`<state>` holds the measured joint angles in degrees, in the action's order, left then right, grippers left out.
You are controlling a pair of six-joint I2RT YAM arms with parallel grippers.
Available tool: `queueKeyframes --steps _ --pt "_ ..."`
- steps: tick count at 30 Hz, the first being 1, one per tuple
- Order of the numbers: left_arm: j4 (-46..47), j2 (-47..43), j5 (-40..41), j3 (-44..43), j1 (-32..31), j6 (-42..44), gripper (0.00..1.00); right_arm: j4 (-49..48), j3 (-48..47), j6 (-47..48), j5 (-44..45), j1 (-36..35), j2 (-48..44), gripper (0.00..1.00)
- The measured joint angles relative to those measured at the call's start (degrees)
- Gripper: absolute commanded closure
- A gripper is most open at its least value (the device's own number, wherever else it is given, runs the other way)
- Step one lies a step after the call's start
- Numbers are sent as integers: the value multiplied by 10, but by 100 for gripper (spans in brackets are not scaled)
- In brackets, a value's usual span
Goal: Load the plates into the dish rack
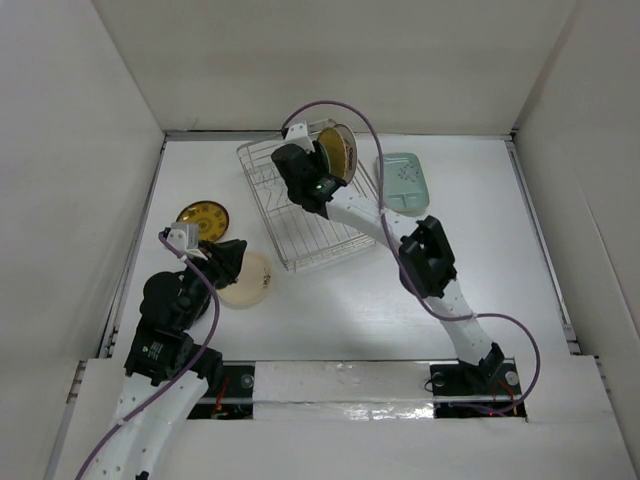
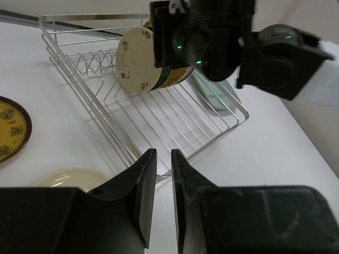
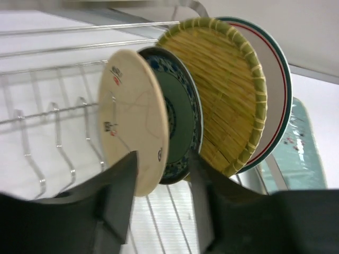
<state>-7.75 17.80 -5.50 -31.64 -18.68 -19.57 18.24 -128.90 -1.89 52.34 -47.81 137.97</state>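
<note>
The silver wire dish rack (image 1: pixel 300 225) sits mid-table. Several round plates stand in its far end: a cream one with red print (image 3: pixel 130 121), a dark teal one (image 3: pixel 183 127), a straw-yellow one (image 3: pixel 228 90) and a white one with a red and green rim (image 3: pixel 275 100). My right gripper (image 3: pixel 161 169) is open, its fingers either side of the lower edges of the cream and teal plates. My left gripper (image 2: pixel 163 156) is shut and empty, above the table by the rack's near corner. A cream plate (image 1: pixel 248 278) and a brown-and-yellow plate (image 1: pixel 203 218) lie left of the rack.
A pale green rectangular plate (image 1: pixel 403 180) lies flat right of the rack. The right arm (image 1: pixel 430 260) reaches diagonally over the rack's right side. White walls enclose the table on three sides.
</note>
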Motion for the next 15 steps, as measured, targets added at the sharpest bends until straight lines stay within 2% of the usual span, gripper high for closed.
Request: queueKeyframes --steps 4,5,6,7,11,13,15 --pt "0 4 0 0 0 0 85 -36 127 -26 -92 10 -124 48" --pt "-1 5 0 0 0 0 85 -53 167 -34 -122 18 -168 56" --pt "-1 6 0 0 0 0 85 -83 219 -43 -164 30 -221 87" --pt "-1 6 0 0 0 0 85 -108 267 -49 -200 45 -273 100" --pt "-1 7 0 0 0 0 85 -231 434 -103 -355 162 -452 100" --pt "-1 7 0 0 0 0 85 -283 485 -134 -417 233 -494 100" --pt "-1 7 0 0 0 0 85 -337 541 -176 -496 334 -507 100"
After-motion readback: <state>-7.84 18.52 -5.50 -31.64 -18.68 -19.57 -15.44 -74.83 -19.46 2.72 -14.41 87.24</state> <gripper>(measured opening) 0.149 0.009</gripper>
